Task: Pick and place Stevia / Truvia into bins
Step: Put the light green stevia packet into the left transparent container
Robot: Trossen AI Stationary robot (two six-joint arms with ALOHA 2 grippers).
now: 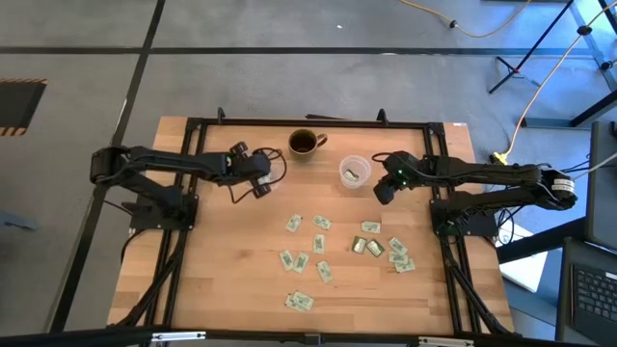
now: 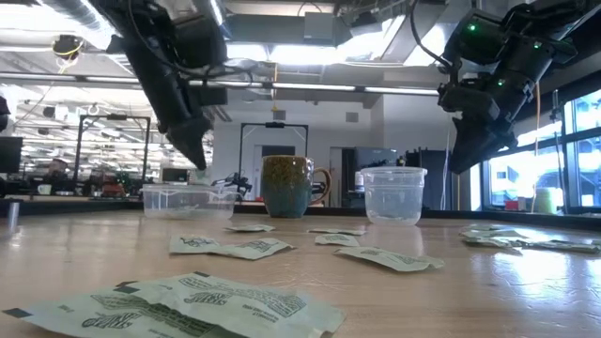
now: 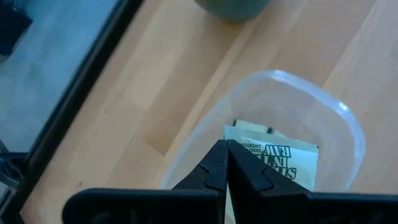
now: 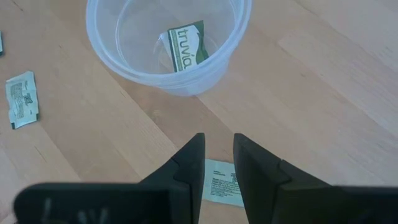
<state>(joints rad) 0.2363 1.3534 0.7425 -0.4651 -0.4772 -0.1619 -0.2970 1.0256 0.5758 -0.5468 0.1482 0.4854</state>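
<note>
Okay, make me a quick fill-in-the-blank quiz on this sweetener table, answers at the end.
1. The round cup holds one sachet printed with the word ____.
2. The left gripper is over the ____, where a sachet lies.
3. Between tub and cup stands a dark ____.
4. The right gripper has its fingers ____.

Answers: truvia; tub; mug; open

Sachets point(image 1: 321, 223) pale green-white, dark print; cup point(image 4: 168, 43) clear; mug point(image 2: 287, 186) dark teal-green.

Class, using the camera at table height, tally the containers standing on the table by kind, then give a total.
Shallow clear tub: 1
Round clear cup: 1
Dark mug: 1
Total: 3
</note>
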